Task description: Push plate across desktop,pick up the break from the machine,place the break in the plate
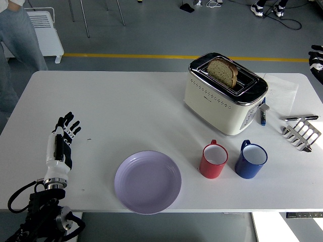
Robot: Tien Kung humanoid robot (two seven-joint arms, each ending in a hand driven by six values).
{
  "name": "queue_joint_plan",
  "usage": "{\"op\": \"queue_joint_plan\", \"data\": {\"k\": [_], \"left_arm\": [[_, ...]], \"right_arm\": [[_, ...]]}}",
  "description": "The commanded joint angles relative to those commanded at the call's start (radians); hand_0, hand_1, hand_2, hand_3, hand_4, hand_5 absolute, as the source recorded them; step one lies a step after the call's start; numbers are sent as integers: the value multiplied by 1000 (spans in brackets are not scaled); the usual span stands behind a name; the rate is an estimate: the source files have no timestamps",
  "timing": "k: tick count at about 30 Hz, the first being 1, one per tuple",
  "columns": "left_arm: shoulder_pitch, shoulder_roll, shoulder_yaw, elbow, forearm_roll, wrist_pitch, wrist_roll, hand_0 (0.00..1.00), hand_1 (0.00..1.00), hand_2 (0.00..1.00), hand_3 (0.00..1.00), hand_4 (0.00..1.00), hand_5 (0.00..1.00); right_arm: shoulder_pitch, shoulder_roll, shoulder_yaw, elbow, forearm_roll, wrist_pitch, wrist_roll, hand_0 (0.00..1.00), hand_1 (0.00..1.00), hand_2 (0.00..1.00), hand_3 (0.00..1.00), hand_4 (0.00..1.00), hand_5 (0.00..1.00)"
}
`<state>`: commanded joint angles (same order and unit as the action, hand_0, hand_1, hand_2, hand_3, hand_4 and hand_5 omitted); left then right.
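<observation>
A lilac plate lies near the table's front edge, left of centre. A slice of brown bread stands up out of the slot of a cream and chrome toaster at the back right. My left hand hovers over the table's left side, well apart from the plate, its fingers spread and holding nothing. My right hand just shows at the right edge, above and right of the toaster; its fingers are cut off by the frame.
A red mug and a blue mug stand right of the plate, in front of the toaster. A metal toast rack, a pen and a blue marker lie at the right. A person's legs show at the top left.
</observation>
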<state>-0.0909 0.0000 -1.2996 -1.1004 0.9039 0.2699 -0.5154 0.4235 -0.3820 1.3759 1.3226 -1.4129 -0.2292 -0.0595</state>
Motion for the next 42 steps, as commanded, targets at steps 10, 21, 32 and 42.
{"op": "queue_joint_plan", "data": {"k": [10, 21, 32, 42], "left_arm": [[-5, 0, -28, -1, 0, 11, -3, 766, 820, 888, 826, 593, 998], [-14, 0, -1, 4, -10, 14, -6, 763, 817, 883, 823, 591, 998], [-18, 0, 11, 7, -15, 12, -3, 764, 817, 883, 823, 589, 998], [-20, 0, 18, 9, -20, 12, -2, 763, 817, 883, 822, 586, 998]], "right_arm": [[330, 28, -228, -189, -304, 89, -129, 904, 848, 913, 912, 770, 351], [575, 125, -455, -416, -338, 128, -178, 884, 829, 848, 893, 792, 327], [713, 250, -574, -636, -337, 203, -194, 819, 779, 774, 866, 795, 328], [787, 352, -637, -826, -338, 247, -196, 758, 707, 664, 790, 791, 348]]}}
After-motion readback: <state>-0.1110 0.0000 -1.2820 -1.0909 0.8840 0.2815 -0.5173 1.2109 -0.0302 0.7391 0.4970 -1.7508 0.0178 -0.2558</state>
